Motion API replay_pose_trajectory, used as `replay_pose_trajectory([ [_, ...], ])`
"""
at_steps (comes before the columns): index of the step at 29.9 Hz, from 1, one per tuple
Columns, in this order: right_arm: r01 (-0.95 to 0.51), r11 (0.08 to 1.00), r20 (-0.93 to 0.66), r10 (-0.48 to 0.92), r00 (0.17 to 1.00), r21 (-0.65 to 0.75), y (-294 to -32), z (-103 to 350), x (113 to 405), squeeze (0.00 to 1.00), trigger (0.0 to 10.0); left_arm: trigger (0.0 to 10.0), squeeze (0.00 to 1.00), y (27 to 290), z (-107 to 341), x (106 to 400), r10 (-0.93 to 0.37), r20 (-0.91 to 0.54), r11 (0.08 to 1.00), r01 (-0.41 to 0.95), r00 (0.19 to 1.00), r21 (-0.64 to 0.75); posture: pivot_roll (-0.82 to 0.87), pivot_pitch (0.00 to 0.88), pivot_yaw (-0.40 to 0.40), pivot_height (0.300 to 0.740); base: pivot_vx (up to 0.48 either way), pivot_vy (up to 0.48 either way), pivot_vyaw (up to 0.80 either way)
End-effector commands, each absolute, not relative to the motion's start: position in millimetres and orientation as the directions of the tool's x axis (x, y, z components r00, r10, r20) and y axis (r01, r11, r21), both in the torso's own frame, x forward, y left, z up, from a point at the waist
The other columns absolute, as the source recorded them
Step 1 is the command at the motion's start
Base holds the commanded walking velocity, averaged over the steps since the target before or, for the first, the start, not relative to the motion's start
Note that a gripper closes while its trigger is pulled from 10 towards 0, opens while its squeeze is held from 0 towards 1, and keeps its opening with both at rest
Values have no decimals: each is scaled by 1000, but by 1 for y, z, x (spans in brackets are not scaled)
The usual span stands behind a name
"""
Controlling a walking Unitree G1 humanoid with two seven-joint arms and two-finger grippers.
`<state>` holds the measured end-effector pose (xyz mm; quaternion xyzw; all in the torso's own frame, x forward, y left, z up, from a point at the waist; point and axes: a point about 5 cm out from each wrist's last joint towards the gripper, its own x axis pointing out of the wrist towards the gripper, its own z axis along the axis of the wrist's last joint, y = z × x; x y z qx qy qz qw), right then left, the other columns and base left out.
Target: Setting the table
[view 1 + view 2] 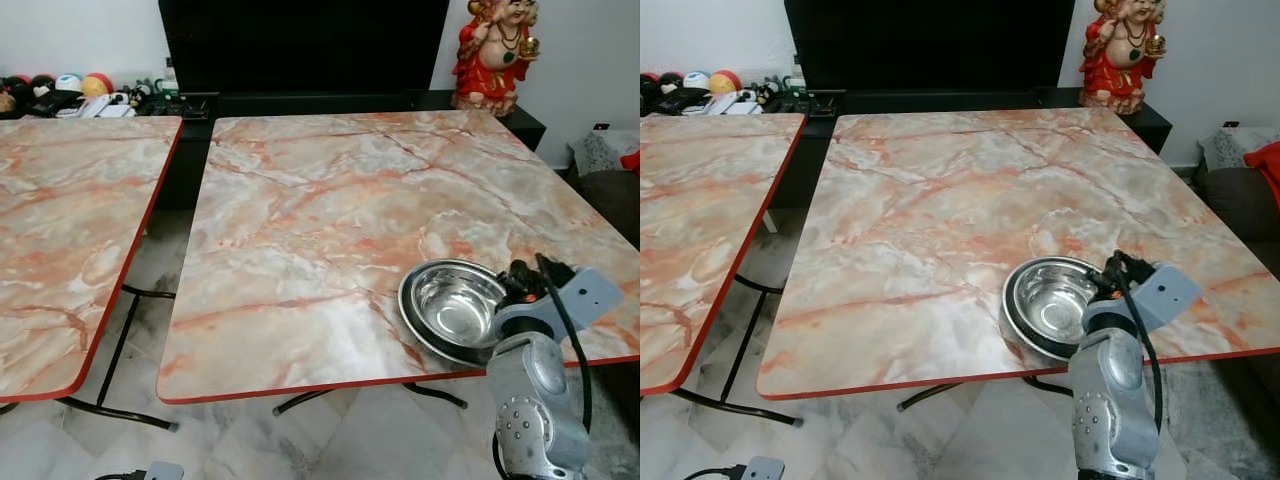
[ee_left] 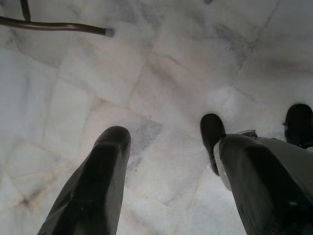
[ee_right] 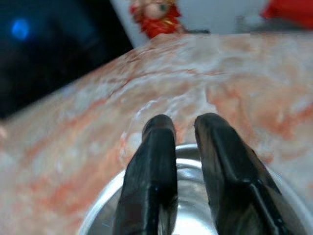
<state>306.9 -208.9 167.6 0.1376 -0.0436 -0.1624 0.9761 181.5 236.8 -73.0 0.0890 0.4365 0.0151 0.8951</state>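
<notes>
Resting midway along the front of the marble-patterned bench (image 1: 330, 200), the steel bowl (image 1: 452, 308) sits upright and empty, close to the red front edge. It appears to be nested in a second steel dish or on a wide rim; the pictures do not settle which. The right gripper (image 3: 183, 129) reaches over the near rim of the bowl, and in the right wrist view its two black fingers (image 3: 151, 171) stand close together with a narrow gap, their tips over the far rim; that rim is not pinched between them. The left gripper (image 2: 166, 142) hangs idle beside the body, fingers spread, pointing at the pale tiled floor (image 2: 161, 73), with the robot's dark feet and a bench leg in its view. A second bench (image 1: 70, 220) of the same pattern stands to the left, apart from the first. A red figurine (image 1: 497, 50) stands on the dark cabinet behind. Judged from this arrangement, the step in hand is placing the bowl at its setting. The next move calls for confirming that the bowl sits flat and clear of the edge, then drawing the right arm away.
</notes>
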Motion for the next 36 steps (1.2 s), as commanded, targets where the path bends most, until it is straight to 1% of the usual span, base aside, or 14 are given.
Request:
replay_pose_trajectory([
  [1, 265, 943, 107, -290, 951, 200, -212, 178, 303, 0, 10000, 10000, 0, 249, -74, 172, 132, -793, 983, 27, 595, 184, -62, 106, -1, 740, 0, 0, 0],
  [4, 215, 965, 121, -233, 965, 150, -211, 178, 303, 0, 10000, 10000, 0, 256, -74, 169, 154, -796, 981, 6, 586, 194, -63, 104, -1, 740, 0, 0, 0],
  [6, 212, 971, 119, -224, 967, 108, -210, 177, 303, 0, 10000, 10000, 0, 259, -73, 168, 167, -795, 979, -4, 583, 203, -51, 104, -6, 740, 0, 0, 0],
  [10, 222, 970, 129, -233, 964, 99, -210, 177, 304, 0, 10000, 10000, 0, 257, -74, 168, 164, -795, 980, -7, 584, 197, -45, 106, -8, 740, 0, 0, 0],
  [13, 177, 979, 153, -191, 970, 98, -203, 182, 307, 0, 10000, 10000, 0, 246, -77, 169, 132, -796, 985, 14, 591, 173, -52, 108, -8, 740, 0, 0, 800],
  [17, 122, 991, 176, -131, 976, 62, -194, 185, 306, 0, 10000, 10000, 0, 241, -79, 168, 128, -801, 985, 20, 584, 172, -55, 110, -7, 740, 0, 0, 800],
  [33, 89, 994, 167, -100, 981, 70, -188, 178, 305, 0, 10000, 10000, 0, 240, -78, 170, 123, -801, 987, 10, 586, 158, -56, 113, 2, 740, 0, 0, 800],
  [36, 79, 994, 168, -91, 982, 77, -186, 178, 306, 0, 10000, 10000, 0, 239, -79, 170, 120, -803, 988, 5, 583, 152, -57, 115, -4, 740, 0, 117, 0],
])
